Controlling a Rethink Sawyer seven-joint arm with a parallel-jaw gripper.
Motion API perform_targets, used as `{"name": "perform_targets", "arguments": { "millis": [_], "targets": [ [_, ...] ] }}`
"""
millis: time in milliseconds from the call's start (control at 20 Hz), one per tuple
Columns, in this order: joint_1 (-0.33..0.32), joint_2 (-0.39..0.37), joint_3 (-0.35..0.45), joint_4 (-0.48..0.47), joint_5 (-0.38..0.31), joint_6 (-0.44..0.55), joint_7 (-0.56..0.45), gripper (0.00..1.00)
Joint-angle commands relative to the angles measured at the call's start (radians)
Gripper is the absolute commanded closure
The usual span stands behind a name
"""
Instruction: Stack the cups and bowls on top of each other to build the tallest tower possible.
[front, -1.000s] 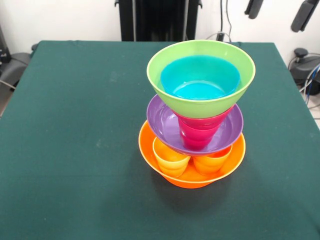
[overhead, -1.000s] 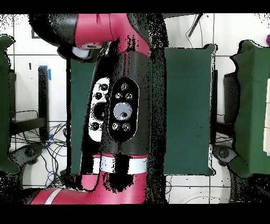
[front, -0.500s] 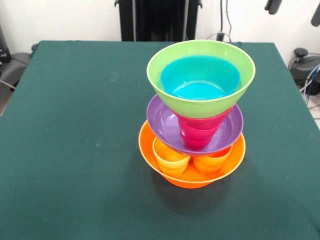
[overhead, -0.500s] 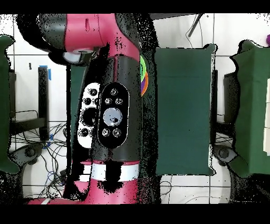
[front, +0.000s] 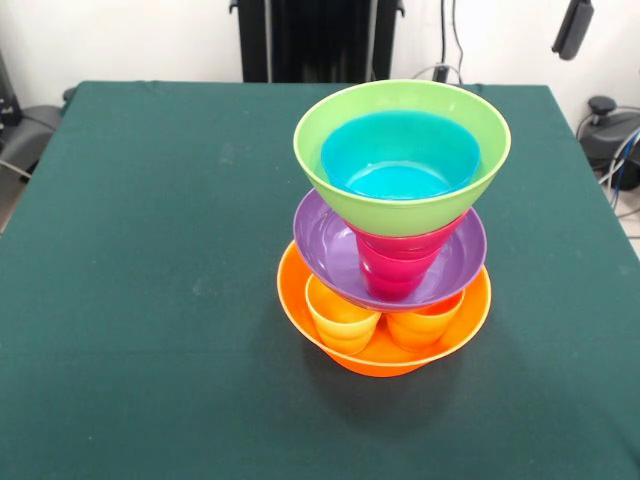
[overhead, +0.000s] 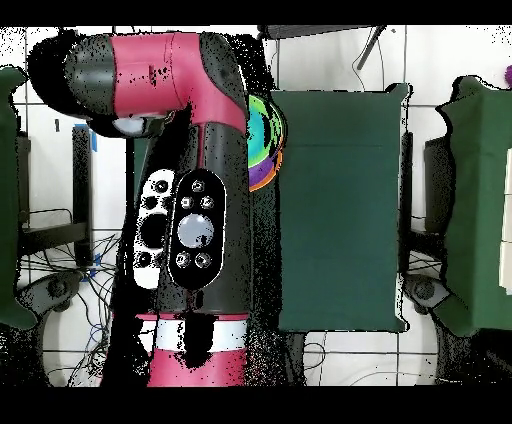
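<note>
**Tower check: four bowls, three cups showing**

Starting with the dark green surface (front: 150, 250). Carries just the tower (front: 392, 230), a bit right of centre in the front view.

From overhead, only the left part covered by the red and black arm (overhead: 190, 200). Covers nearly all of the tower there, leaving only a lime, purple and orange sliver (overhead: 268, 140) at the arm's edge.

Then down through the stack by size:

- Large orange bowl (front: 385, 355) as the base, flat on the surface. Holds two cups side by side.
- Purple bowl (front: 330, 250) next up, resting on those two cups. Holds one cup in its middle.
- Lime green bowl (front: 400, 205) on top, propped on that single cup. Widest mouth up there, looks level.
- Light blue bowl (front: 400, 160) nested inside the lime one, rim sitting below the lime rim. Nothing inside it.
- Yellow cup (front: 340, 318) and orange cup (front: 420, 325) in the orange bowl, mouths up, close together.
- Red cup (front: 395, 268) in the purple bowl, wider end up, touching the lime bowl's underside.

Smallest last: the tool (front: 573, 28), only a dark bit poking in at the top right of the front view, well apart from the tower. Can't tell whether spread or pressed together. Not holding anything as far as visible.
</note>
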Motion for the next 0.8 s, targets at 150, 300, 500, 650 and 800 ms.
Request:
{"name": "perform_targets", "arguments": {
  "millis": [150, 300, 500, 650, 800],
  "targets": [
    [0.013, 0.011, 0.069, 0.206, -0.031, -0.115, 0.039, 0.0],
    [0.013, 0.01, 0.069, 0.209, -0.028, -0.121, 0.039, 0.0],
    [0.014, 0.011, 0.069, 0.223, -0.029, -0.139, 0.042, 0.0],
    [0.012, 0.016, 0.074, 0.208, -0.028, -0.133, 0.036, 0.0],
    [0.005, 0.021, 0.084, 0.171, -0.036, -0.107, -0.012, 0.0]
  ]
}}
